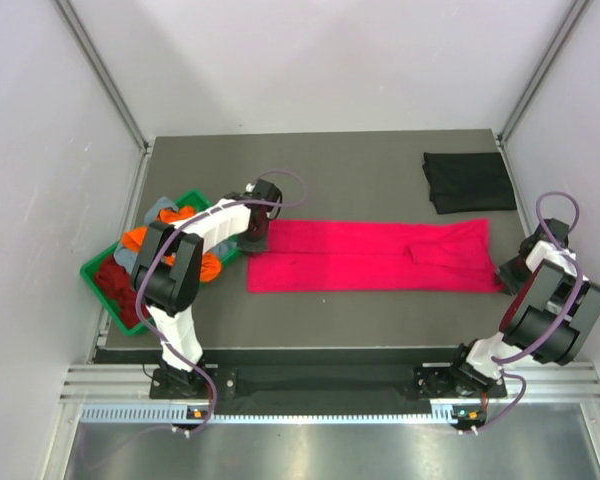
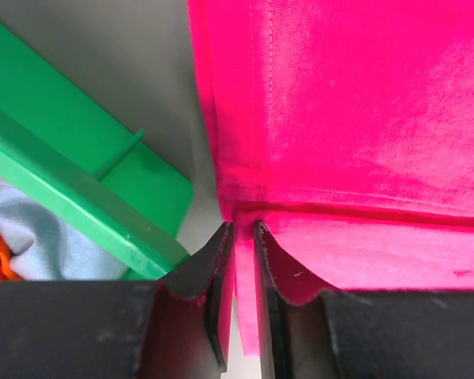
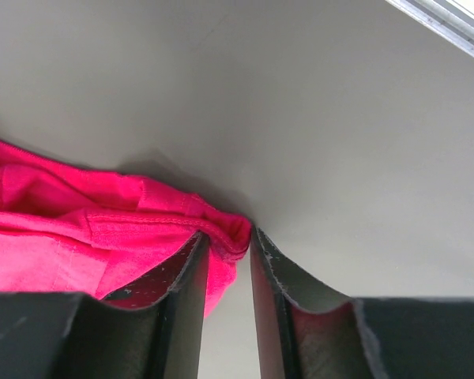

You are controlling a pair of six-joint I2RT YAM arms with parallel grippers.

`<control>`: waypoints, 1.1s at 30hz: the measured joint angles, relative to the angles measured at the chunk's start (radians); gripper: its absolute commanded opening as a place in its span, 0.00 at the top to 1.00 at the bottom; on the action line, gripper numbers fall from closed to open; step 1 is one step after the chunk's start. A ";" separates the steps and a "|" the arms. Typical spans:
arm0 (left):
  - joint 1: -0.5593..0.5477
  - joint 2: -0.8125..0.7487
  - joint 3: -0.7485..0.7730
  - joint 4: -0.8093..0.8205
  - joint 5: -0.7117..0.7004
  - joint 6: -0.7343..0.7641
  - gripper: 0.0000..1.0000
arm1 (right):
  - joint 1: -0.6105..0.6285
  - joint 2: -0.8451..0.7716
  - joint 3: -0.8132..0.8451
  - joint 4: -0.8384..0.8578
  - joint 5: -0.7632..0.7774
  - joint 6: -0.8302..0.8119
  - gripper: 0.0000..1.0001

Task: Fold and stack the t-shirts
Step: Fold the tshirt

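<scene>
**Both grippers at the ends of the pink-red strip**

The pink-red t-shirt (image 1: pixel 370 258) lies flat mid-table, folded into a long narrow band that runs left to right. One sleeve is tucked on top near its right end.

The left gripper (image 2: pixel 243 229) is down at the band's left end, midway along the edge, just beside the green tray (image 2: pixel 79 189). Its fingers are nearly together. In the left wrist view the thin slit between them is filled by the shirt's hemmed edge. Cannot tell whether that edge is squeezed or just lying in the slit.

The right gripper (image 3: pixel 227 233) is at the band's right end, near corner, low on the table (image 1: pixel 330 170). Its jaws are a little apart. The bunched corner seam sits between the tips against the left finger, with bare table showing between the cloth and the other finger. So the fingers are parted around the corner, not clamped on it.

The black t-shirt (image 1: pixel 469 181) lies folded into a small rectangle at the far right of the table. It is apart from the pink-red band and not touched by either arm.

The green tray sits at the left edge, tilted. In it are the orange t-shirt (image 1: pixel 133 240), dark red t-shirt (image 1: pixel 110 280) and grey-blue t-shirt (image 1: pixel 161 208), all crumpled and unfolded. Some orange cloth spills over the tray's right rim under the left arm.
</scene>
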 measured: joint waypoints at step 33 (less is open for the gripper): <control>-0.277 -0.164 -0.233 0.037 0.052 -0.097 0.80 | 0.002 -0.001 0.000 0.009 0.006 -0.056 1.00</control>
